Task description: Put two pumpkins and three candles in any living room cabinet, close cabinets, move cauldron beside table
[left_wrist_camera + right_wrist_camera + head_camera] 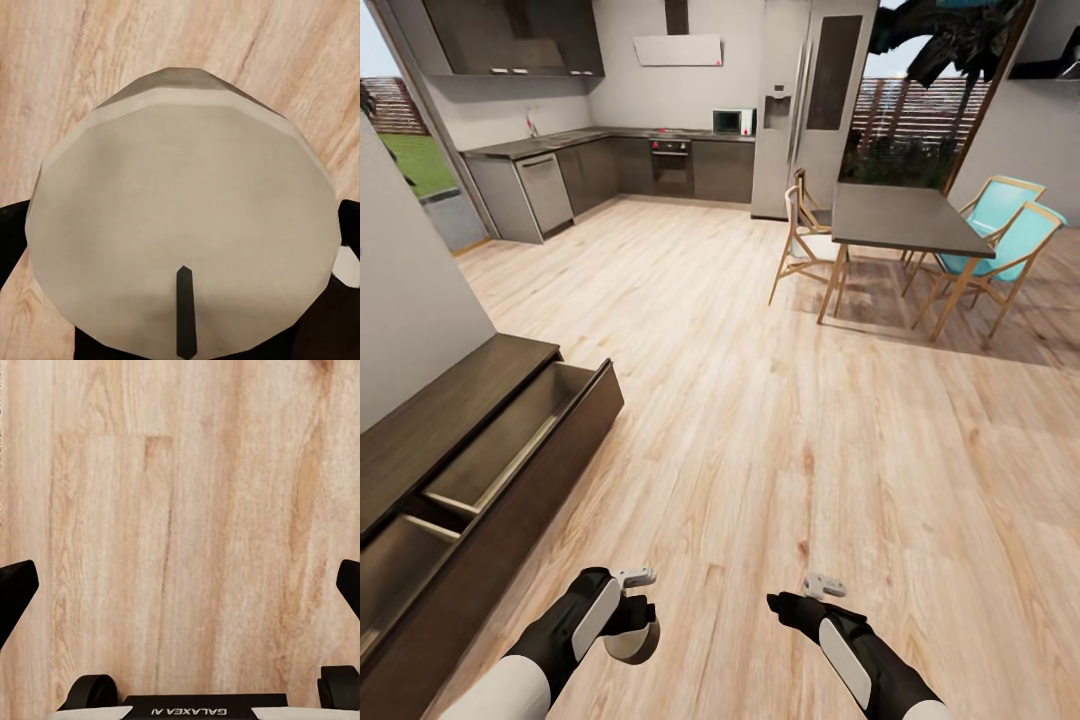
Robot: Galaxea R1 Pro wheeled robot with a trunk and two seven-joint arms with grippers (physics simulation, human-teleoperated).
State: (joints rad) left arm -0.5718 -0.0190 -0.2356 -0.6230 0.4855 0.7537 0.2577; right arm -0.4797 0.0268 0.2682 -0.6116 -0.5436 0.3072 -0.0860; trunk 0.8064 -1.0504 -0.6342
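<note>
I see the wood floor (760, 420) spread wide ahead of both arms, running up to the dark grey kitchen (610, 165) and the fridge (800, 100) far beyond the grippers. Off to the right and well ahead of my right gripper stands the dining table (905, 220) with its chairs (1000, 245) around it.

Close on the outer side of my left arm runs the cabinet (450, 470), long and dark brown, with two drawers (510, 435) pulled open and their pale insides facing up; from the head view I can make out nothing lying in them. Nothing stands between the left gripper and the nearer drawer but bare floor.

My left gripper (632, 625) is clamped on a candle (635, 640). From the head I catch only its pale grey side below the wrist; the left wrist view gives me the candle (184, 232) face on, its flat round top and short dark wick, with black fingers (11, 240) pressed at both flanks and floor behind.

My right gripper (785, 603) hangs low over the floor, level with the left and apart from it. The right wrist view shows its fingertips (15, 592) spread wide, with only planks (180, 510) between them.
</note>
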